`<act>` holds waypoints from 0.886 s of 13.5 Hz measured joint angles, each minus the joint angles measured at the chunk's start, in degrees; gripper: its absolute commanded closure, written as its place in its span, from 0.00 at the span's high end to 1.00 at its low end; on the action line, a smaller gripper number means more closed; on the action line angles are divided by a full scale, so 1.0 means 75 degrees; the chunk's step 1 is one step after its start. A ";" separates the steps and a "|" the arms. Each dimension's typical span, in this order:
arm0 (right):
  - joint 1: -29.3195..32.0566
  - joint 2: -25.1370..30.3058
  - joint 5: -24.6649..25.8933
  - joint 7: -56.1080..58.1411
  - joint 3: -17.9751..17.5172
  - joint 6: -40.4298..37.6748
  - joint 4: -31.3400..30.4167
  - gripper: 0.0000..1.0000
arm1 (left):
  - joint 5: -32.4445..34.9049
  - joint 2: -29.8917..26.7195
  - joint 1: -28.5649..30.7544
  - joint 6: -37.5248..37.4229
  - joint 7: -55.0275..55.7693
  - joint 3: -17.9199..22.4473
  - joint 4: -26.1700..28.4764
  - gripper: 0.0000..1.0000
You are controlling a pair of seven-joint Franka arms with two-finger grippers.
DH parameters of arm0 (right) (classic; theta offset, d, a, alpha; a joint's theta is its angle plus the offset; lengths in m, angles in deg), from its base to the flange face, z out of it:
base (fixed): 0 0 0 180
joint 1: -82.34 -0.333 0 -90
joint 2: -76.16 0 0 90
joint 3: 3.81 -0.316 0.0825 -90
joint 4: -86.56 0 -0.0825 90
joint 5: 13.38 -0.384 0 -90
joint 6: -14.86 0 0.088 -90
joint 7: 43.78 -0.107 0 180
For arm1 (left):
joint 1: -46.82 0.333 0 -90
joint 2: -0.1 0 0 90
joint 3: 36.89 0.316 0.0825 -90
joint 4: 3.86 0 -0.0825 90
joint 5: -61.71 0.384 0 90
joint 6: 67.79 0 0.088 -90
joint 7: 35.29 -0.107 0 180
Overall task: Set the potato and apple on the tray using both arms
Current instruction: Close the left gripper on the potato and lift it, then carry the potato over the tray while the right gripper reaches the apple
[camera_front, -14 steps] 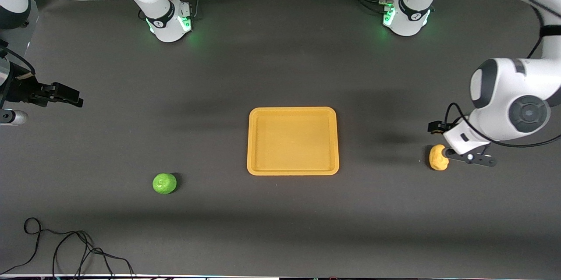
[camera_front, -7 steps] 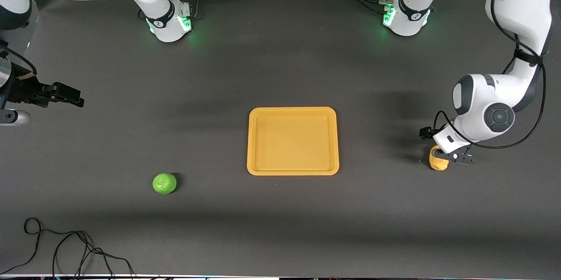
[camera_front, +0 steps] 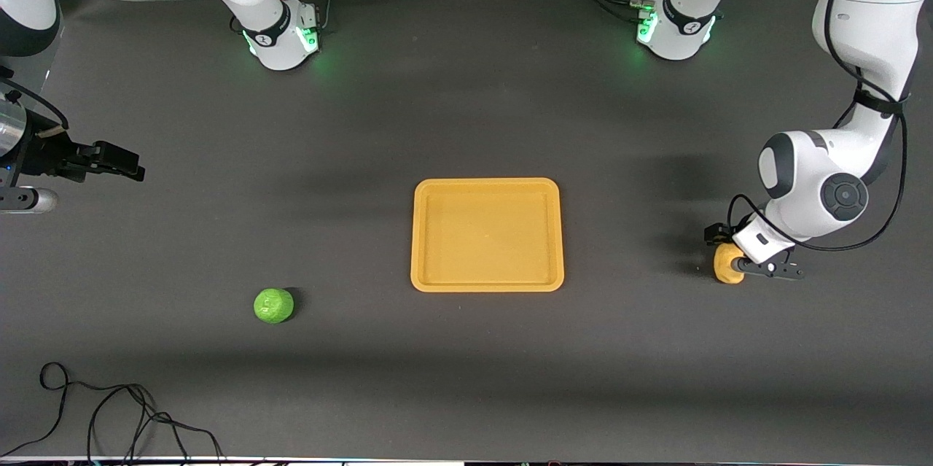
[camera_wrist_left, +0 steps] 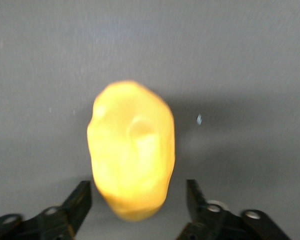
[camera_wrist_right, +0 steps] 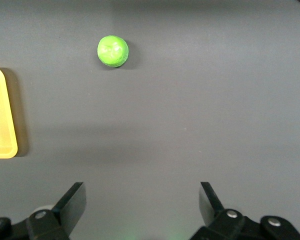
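The yellow-orange potato [camera_front: 727, 264] lies on the dark table at the left arm's end, level with the tray. My left gripper [camera_front: 732, 254] is low over it and open. In the left wrist view the potato [camera_wrist_left: 131, 150] has one end between my open left gripper's [camera_wrist_left: 138, 197] fingers [camera_wrist_left: 80, 200], with a gap on each side. The green apple [camera_front: 273, 305] lies toward the right arm's end, nearer the front camera than the tray [camera_front: 487, 234], which holds nothing. My right gripper [camera_front: 109, 160] is open and empty over the table's right-arm end. The right wrist view shows the gripper [camera_wrist_right: 142, 200], the apple [camera_wrist_right: 112, 51] and the tray's edge [camera_wrist_right: 0, 120].
A black cable [camera_front: 109, 408] lies looped on the table near the front edge at the right arm's end. The two arm bases [camera_front: 280, 36] [camera_front: 674, 25] stand along the back edge.
My left arm has come down and its gripper now straddles the potato's end. The right gripper has drifted only slightly. Apple, potato and tray have not moved.
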 measured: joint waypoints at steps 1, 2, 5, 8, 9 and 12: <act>0.0000 0.0000 0.0000 0.0000 0.0000 0.0000 0.0001 1.00 | -0.0006 0.0007 0.0000 0.0027 0.0000 -0.0012 -0.0037 0.26; 0.0000 0.0000 0.0000 0.0000 0.0000 0.0002 0.0003 1.00 | -0.0007 0.0008 0.0001 0.0029 0.0000 -0.0013 -0.0069 0.18; 0.0000 0.0000 0.0000 0.0002 0.0000 0.0007 0.0017 1.00 | -0.0035 0.0011 0.0001 0.0049 0.0000 -0.0021 -0.0144 0.00; -0.0005 0.0000 0.0000 0.0012 -0.0003 0.0007 0.0027 1.00 | -0.0055 -0.0022 -0.0022 -0.0381 0.0000 -0.0140 -0.0689 0.00; -0.0032 0.0000 0.0000 0.0020 -0.0012 0.0007 0.0027 1.00 | -0.0087 -0.0058 -0.0023 -0.0861 0.0016 -0.0311 -0.1055 0.00; -0.0226 -0.0007 0.0000 0.0021 -0.0031 0.0194 0.0027 1.00 | -0.0197 -0.0233 -0.0167 -0.2267 0.1394 -0.1536 -0.2103 0.00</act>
